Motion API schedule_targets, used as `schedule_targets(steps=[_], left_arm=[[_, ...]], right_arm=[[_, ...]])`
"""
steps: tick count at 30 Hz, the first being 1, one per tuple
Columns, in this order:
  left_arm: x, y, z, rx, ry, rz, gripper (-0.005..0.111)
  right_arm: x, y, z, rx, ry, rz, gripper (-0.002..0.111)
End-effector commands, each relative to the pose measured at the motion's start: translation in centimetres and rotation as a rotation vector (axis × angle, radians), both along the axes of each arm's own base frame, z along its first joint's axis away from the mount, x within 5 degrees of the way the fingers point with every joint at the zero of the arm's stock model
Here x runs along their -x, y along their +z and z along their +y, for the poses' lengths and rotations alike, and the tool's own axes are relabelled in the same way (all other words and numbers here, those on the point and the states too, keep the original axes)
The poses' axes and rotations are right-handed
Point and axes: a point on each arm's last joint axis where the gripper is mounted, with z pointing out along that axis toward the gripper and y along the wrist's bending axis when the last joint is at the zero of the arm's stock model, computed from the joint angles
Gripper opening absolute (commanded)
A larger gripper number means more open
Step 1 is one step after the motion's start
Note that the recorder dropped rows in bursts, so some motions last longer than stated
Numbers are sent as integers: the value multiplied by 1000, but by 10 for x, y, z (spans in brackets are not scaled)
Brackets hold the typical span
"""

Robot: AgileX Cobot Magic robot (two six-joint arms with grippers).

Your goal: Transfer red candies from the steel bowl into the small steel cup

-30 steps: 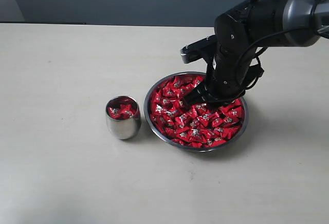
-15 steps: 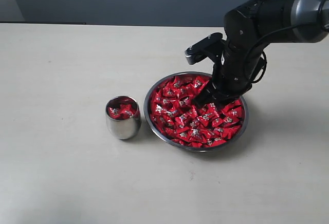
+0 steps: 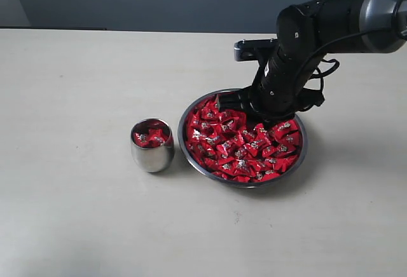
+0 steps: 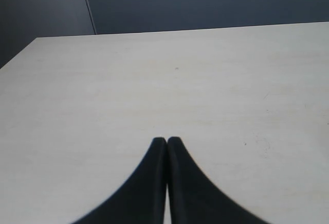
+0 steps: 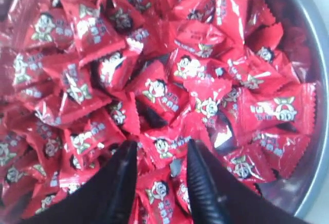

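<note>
Jaws parted and gripping nothing, my right gripper (image 5: 162,147) hangs over the red candies (image 3: 241,147) heaped in the steel bowl (image 3: 241,185), the small steel cup (image 3: 152,155) at its nine o'clock already near full; my left gripper (image 4: 167,142) idles closed.

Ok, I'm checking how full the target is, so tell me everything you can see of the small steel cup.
The small steel cup is a rounded, handleless tumbler of polished steel with mirror-like sides. It stands upright on the pale table, close beside the steel bowl, on that bowl's left in the exterior view. Whether the two touch cannot be told. Red candies fill it to about the rim. No hand touches it. The right hand is over the bowl.
</note>
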Motion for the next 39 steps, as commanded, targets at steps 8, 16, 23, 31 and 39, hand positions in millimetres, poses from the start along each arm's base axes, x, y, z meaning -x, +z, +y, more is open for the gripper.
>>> schedule_targets(steps=[8,16,23,31,39], left_arm=[[0,-1,0,-2,-6,-8,0],[0,-1,0,-2,-6,-8,0],[0,-1,0,-2,-6,-8,0],[0,-1,0,-2,-6,-8,0],[0,-1,0,-2,-6,-8,0]], right_arm=[[-19,-13,-1,77,-16,-91,33],[-30,-21,5,80,-19,-90,33],[-31,-30,3,115,-4,-81,33],[-32,-36,-1,178,-8,-83,33],[-30,-38,0,157,-32,-57,33]])
